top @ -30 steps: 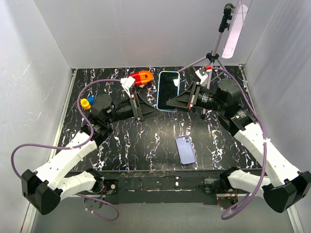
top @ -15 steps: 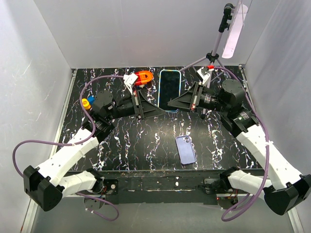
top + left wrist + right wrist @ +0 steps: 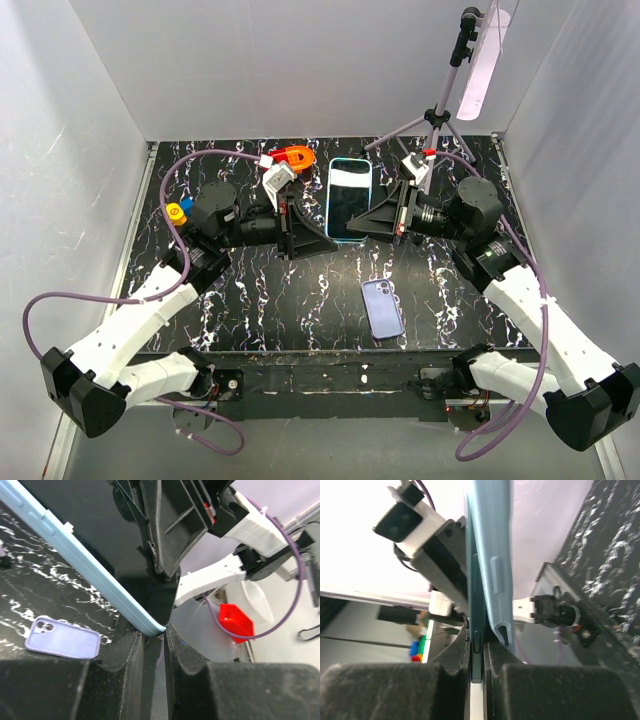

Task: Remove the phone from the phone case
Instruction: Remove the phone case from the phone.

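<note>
Currently, the left gripper [image 3: 154,630] is closed on the lower corner of the light-blue phone case [image 3: 90,575], its two fingers pinching the rim with a small gap showing in the left wrist view. In the top view the phone [image 3: 350,198] hangs between the two arms above the marbled table [image 3: 250,290], held at both sides. Against a second ago it sits nearer the arm bases and more steeply tilted: the screen, dark then, now reflects white, and the left gripper has closed on it. The purple phone-shaped item [image 3: 383,308] on the table in front has not moved. The right gripper [image 3: 477,650] is clamped on a thin dark-teal edge, judged to be the phone body itself, while the light-blue band beside it ends in a curled lip standing just off that edge — the case appears to have started parting on this side. Assessment: extraction is under way but not complete, since the blue rim is seen round the screen from above. With one claw on the case and one on the body, the grips suit pulling apart; slippage at the thin right-hand pinch is the main risk.
</note>
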